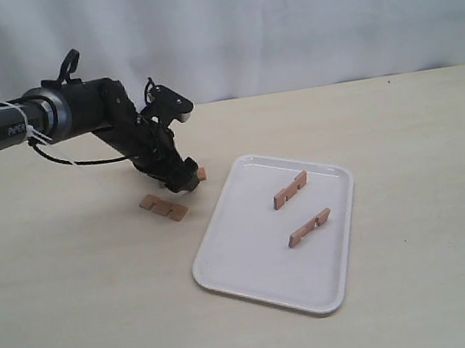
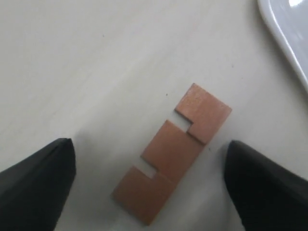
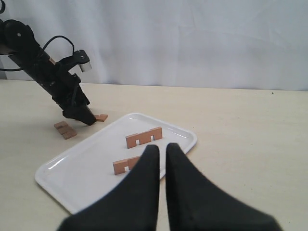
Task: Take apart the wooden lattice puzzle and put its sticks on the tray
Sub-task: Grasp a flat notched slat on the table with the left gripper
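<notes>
No assembled lattice puzzle shows, only separate sticks. Two sticks [image 1: 290,190] [image 1: 309,227] stand on edge on the white tray [image 1: 229,266]. Left of the tray, a third stick [image 1: 164,207] lies flat on the table. A fourth stick [image 1: 201,173] peeks out behind my left gripper [image 1: 183,181], which is low over the table. In the left wrist view that gripper [image 2: 147,143] is open, with a notched stick [image 2: 173,159] lying flat between its fingers [image 2: 38,183], untouched. My right gripper [image 3: 159,150] is shut and empty, hanging back from the tray [image 3: 72,168].
The tray's corner [image 2: 288,33] lies just beyond the flat stick in the left wrist view. The left arm [image 1: 74,110] stretches in from the left edge with a loose cable. A white curtain [image 1: 279,18] hangs behind the table.
</notes>
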Action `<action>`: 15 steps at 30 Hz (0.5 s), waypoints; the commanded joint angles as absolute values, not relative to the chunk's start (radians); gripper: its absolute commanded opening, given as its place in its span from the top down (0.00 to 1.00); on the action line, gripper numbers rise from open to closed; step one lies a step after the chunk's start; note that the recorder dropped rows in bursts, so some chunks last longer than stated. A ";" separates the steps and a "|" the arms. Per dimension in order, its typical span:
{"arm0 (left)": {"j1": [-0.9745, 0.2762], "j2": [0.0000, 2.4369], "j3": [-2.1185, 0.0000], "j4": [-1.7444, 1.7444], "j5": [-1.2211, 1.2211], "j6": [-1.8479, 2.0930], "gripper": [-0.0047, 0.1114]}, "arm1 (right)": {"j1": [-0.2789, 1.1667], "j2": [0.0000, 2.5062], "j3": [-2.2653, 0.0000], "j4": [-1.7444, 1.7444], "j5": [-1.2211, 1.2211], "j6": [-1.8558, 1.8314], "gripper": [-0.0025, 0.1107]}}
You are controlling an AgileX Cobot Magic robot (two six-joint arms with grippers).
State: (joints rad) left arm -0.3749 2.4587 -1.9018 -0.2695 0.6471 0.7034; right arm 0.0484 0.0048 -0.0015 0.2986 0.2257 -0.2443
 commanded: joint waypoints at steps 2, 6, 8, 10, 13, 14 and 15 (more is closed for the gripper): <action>-0.372 2.475 -1.900 -0.273 0.730 0.702 0.35 | 0.049 0.000 0.000 0.298 0.230 -0.245 0.94; -0.372 2.475 -1.898 -0.293 0.756 0.702 0.46 | 0.049 0.000 0.000 0.298 0.230 -0.245 0.94; -0.372 2.475 -1.898 -0.305 0.766 0.702 0.49 | 0.049 0.000 0.000 0.298 0.230 -0.245 0.94; -0.372 2.475 -1.898 -0.310 0.770 0.702 0.49 | 0.049 0.000 0.000 0.298 0.230 -0.245 0.94; -0.372 2.475 -1.898 -0.317 0.790 0.698 0.49 | 0.049 0.000 0.000 0.298 0.230 -0.245 0.94; -0.372 2.475 -1.898 -0.319 0.798 0.698 0.49 | 0.049 0.000 0.000 0.298 0.230 -0.245 0.94; -0.372 2.475 -1.898 -0.322 0.810 0.698 0.49 | 0.049 0.000 0.000 0.298 0.230 -0.245 0.94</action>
State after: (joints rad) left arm -0.3732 2.4587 -1.9018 -0.3243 0.7441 0.7034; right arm 0.0484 0.0048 -0.0015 0.2986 0.2257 -0.2443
